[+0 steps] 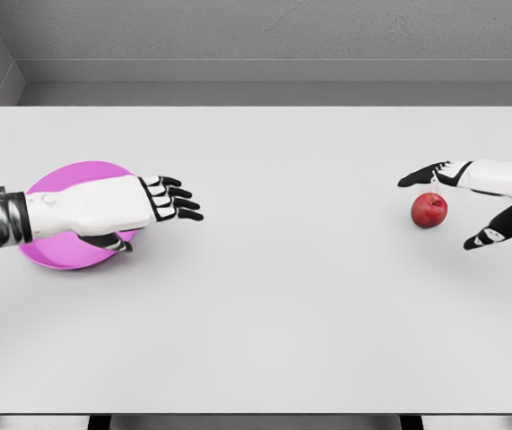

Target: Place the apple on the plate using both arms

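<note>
Here, round red apple [429,210] beside spread right hand [457,202], left hand [161,202] empty over pink plate [58,255].

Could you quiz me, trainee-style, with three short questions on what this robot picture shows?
1. True or false: the red apple already lies on the pink plate.
2. Which robot hand is nearer the apple: A) left robot hand, B) right robot hand?
3. Fill in: the left robot hand is over the ____.

Key:
1. False; the apple rests on the white table, far to the right of the plate.
2. B; its open fingers flank the apple without gripping it.
3. Plate; the left arm covers part of it, fingers spread, holding nothing.
</note>
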`<state>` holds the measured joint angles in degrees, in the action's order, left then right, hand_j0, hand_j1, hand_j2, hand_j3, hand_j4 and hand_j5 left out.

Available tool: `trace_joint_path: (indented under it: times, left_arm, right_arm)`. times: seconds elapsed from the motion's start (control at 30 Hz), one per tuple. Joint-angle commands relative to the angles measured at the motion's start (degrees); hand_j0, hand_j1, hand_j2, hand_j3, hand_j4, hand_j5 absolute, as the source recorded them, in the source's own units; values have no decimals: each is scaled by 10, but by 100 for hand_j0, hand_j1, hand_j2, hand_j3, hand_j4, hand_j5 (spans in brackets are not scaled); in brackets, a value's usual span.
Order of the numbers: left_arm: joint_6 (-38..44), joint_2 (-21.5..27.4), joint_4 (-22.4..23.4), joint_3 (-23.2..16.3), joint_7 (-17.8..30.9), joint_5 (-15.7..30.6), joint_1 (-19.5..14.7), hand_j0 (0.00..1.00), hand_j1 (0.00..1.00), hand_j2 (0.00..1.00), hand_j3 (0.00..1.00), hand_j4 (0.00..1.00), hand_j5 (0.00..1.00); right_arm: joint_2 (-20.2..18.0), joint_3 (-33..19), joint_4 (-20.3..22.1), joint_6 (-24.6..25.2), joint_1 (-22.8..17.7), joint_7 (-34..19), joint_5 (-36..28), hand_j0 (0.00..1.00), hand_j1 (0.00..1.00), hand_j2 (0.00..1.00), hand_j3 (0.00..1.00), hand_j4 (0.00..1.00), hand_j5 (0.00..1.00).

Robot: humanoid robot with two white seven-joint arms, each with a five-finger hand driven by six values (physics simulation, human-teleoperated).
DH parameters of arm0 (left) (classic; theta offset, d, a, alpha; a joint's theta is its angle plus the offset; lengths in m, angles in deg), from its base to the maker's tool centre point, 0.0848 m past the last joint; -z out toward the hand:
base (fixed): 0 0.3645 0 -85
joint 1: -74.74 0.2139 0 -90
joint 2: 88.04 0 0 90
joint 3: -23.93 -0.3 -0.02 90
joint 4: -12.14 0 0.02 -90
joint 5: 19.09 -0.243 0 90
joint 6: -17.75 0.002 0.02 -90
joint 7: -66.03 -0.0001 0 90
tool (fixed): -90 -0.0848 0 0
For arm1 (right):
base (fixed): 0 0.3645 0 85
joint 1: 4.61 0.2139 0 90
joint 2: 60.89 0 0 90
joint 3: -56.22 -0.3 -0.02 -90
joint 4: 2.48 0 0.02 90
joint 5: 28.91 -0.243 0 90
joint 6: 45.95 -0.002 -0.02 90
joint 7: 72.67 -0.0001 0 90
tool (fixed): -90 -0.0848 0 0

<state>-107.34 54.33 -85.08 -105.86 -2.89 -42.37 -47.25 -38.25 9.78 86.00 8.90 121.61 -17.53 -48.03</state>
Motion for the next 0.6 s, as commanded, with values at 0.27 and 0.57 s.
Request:
trace_joint_path:
  times: [0.27, 0.57]
  left_arm:
    - [1, -1, -5, 1, 12, 6, -16, 100, 100, 100, 100, 100, 100]
    - [1, -2, -5, 1, 13, 6, -16, 100, 100, 100, 100, 100, 100]
  right_arm:
    - [79, 1, -74, 1, 3, -1, -14, 100, 100, 100, 100, 100, 100]
    - [102, 11, -120, 1, 2, -1, 17, 100, 100, 100, 100, 100, 100]
